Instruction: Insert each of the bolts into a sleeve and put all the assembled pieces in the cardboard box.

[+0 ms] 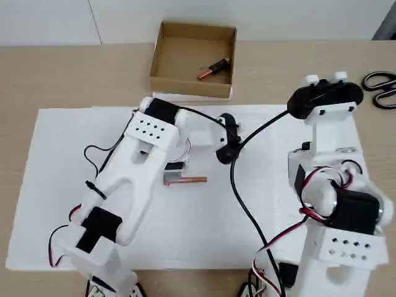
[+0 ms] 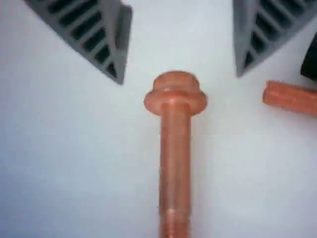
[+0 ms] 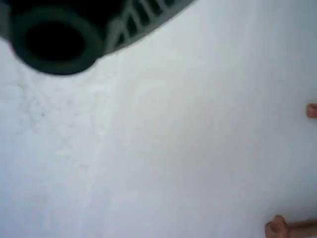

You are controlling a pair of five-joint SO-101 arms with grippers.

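Observation:
A copper bolt (image 2: pixel 175 148) lies flat on the white sheet, and its flanged head sits between the two grey fingers of my left gripper (image 2: pixel 178 74), which is open and not touching it. From above, that bolt (image 1: pixel 189 180) pokes out beside the left gripper (image 1: pixel 173 173). The end of a second bolt (image 2: pixel 290 97) lies close by. My right gripper (image 3: pixel 106 34) holds a black sleeve (image 3: pixel 54 42) above the sheet, with one grey finger (image 3: pixel 143 15) against it. The cardboard box (image 1: pixel 192 88) at the back holds one bolt-and-sleeve piece (image 1: pixel 213 68).
White sheet (image 1: pixel 247 210) covers the middle of the wooden table. A black cable (image 1: pixel 238 185) loops across it between the arms. Scissors (image 1: pixel 380 86) lie at the far right edge. Two bolt ends (image 3: pixel 277 228) show far from the right gripper.

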